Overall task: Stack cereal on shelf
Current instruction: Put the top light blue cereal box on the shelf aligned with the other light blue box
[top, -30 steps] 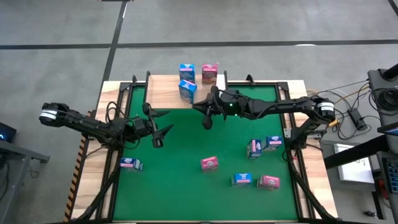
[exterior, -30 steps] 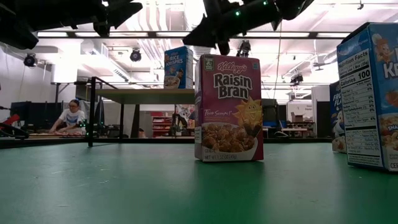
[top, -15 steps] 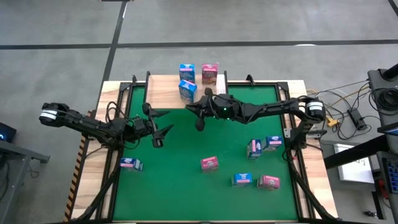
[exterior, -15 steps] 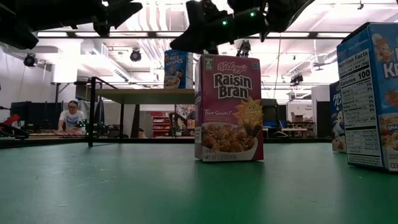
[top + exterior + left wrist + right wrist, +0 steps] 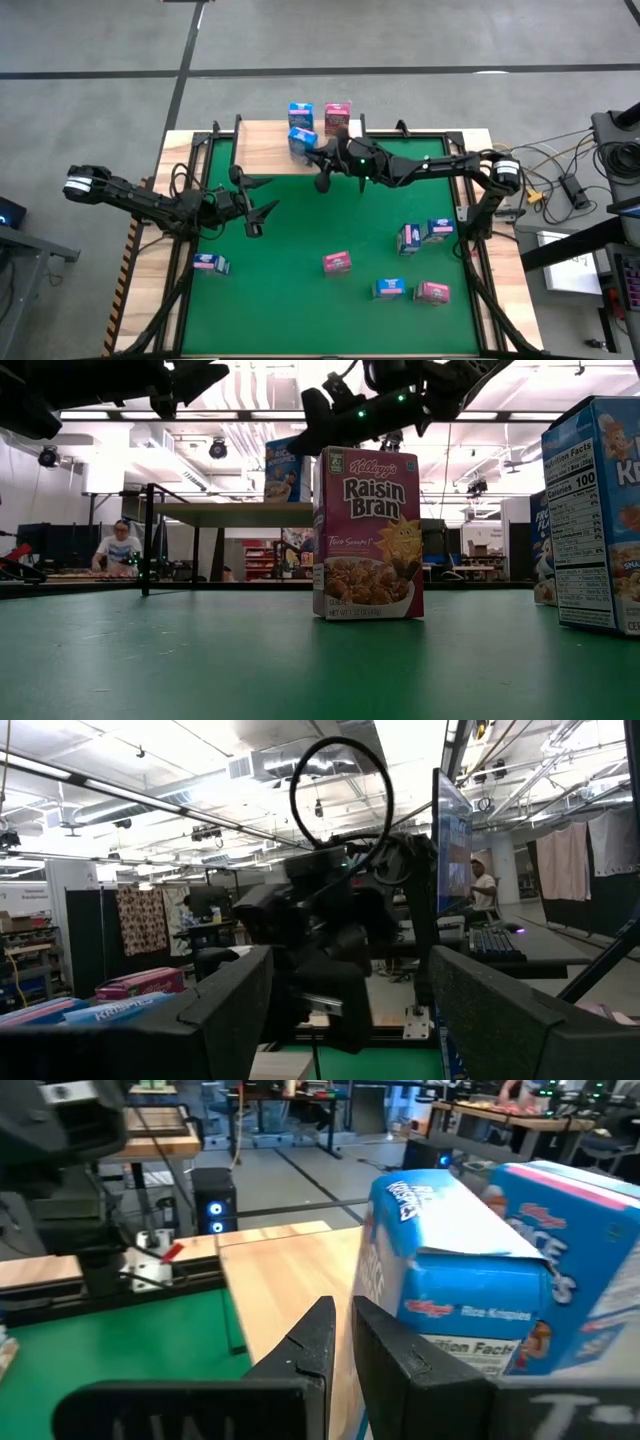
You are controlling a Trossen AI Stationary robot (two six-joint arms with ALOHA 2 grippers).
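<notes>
The shelf (image 5: 262,150) stands at the table's far edge. A blue cereal box (image 5: 300,112) and a pink one (image 5: 338,118) stand on it at the back. A second blue box (image 5: 300,137) (image 5: 460,1280) stands nearer its front edge, tilted in the right wrist view. My right gripper (image 5: 312,157) (image 5: 342,1320) is shut, reaching level over the shelf's front edge right beside this box. My left gripper (image 5: 256,205) (image 5: 350,1020) hangs open above the mat's left part, holding nothing. My right gripper has its shut fingers level, pointing toward the table's left, along the near side of the front blue box. The outer side of one finger (image 5: 385,1342) lies against the box's lower near corner (image 5: 372,1295). The box's bottom rests on the shelf.
Loose cereal boxes lie on the green mat (image 5: 290,300): one at the left (image 5: 210,263), a pink one mid-table (image 5: 337,262) (image 5: 368,535), and several at the right (image 5: 420,236) (image 5: 432,292) (image 5: 388,288). Black frame posts (image 5: 238,125) flank the shelf.
My right gripper has gone from above the mat toward the table's far edge, onto the shelf's front edge, staying shut. The front blue box has shifted a little toward the far edge and turned slightly.
</notes>
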